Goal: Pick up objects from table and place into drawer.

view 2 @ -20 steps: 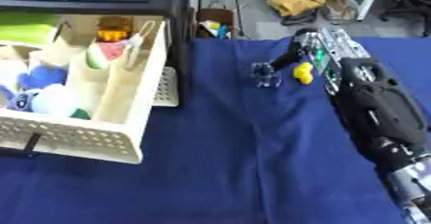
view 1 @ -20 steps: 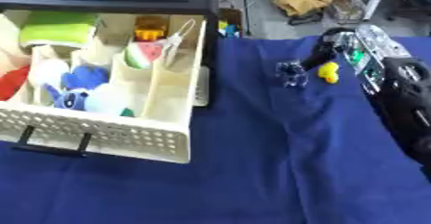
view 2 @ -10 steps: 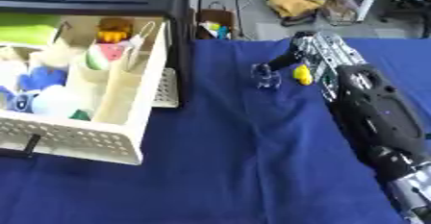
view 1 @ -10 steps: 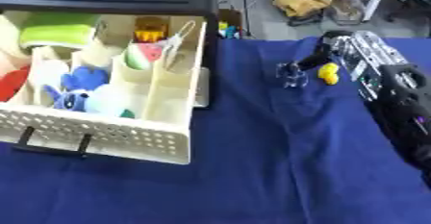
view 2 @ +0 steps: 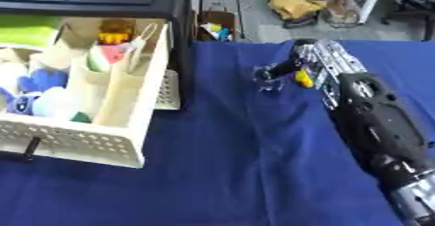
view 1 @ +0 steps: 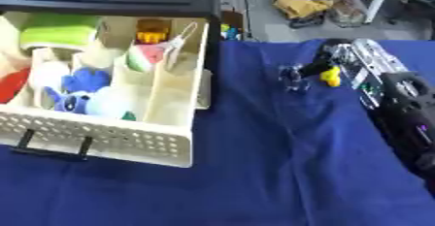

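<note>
Blue cloth (view 1: 280,171) over the table, open cream drawer (view 1: 127,142) at left, right hand (view 2: 319,67) far right of centre.
Right arm reaches in from the right edge, hand over a small yellow object (view 2: 303,78) on the cloth; black thumb lies against it, but whether the fingers close round it cannot be told. Small clear object (view 2: 270,78) sits just left of the yellow one, touching the thumb tip or nearly. Drawer dividers hold a blue plush (view 1: 72,91), green item (view 1: 55,33), red-and-green item (view 1: 144,57), orange toy (view 1: 151,31). Left hand out of sight. Floor clutter beyond the table's far edge.
</note>
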Tool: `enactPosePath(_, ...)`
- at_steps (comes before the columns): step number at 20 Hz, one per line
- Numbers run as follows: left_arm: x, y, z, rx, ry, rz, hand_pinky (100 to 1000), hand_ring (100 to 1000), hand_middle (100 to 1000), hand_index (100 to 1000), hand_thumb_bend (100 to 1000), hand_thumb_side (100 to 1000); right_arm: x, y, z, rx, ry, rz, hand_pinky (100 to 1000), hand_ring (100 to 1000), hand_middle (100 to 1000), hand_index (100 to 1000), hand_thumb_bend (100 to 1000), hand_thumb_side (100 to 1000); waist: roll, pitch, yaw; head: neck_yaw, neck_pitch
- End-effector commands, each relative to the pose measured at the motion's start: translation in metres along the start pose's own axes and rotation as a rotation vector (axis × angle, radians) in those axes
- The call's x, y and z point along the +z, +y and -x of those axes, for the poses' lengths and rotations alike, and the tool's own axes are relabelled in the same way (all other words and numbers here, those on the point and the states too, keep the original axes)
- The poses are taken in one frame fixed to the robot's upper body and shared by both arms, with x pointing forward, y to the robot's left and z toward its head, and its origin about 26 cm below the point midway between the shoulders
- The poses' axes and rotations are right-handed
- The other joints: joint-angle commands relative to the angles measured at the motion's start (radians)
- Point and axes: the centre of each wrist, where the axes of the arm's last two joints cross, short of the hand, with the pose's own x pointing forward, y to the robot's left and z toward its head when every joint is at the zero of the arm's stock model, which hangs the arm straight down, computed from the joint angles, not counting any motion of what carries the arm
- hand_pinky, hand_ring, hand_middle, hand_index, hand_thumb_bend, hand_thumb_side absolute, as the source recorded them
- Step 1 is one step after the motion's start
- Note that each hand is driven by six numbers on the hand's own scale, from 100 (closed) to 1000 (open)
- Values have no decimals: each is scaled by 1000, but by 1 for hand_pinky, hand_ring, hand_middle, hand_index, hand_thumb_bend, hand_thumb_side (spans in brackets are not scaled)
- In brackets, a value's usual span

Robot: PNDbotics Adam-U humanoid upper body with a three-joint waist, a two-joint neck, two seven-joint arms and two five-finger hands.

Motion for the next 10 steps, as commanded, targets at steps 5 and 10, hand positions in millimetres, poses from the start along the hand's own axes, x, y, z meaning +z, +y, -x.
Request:
enactPosePath(5, -7, -3, -3, 13, -24, 6, 288, 378, 536, 716, 242, 1000, 7, -7, -2, -33, -9, 2, 864, 922, 695, 867, 594, 662, 2, -20, -3, 4, -10)
enactPosePath(10, -7, -3, -3, 14, -22, 3, 288, 377, 536, 715, 241, 1000, 0, 9, -7, -62, 6, -22, 858, 923, 694, 890, 592, 669, 0, -19, -1, 0, -15)
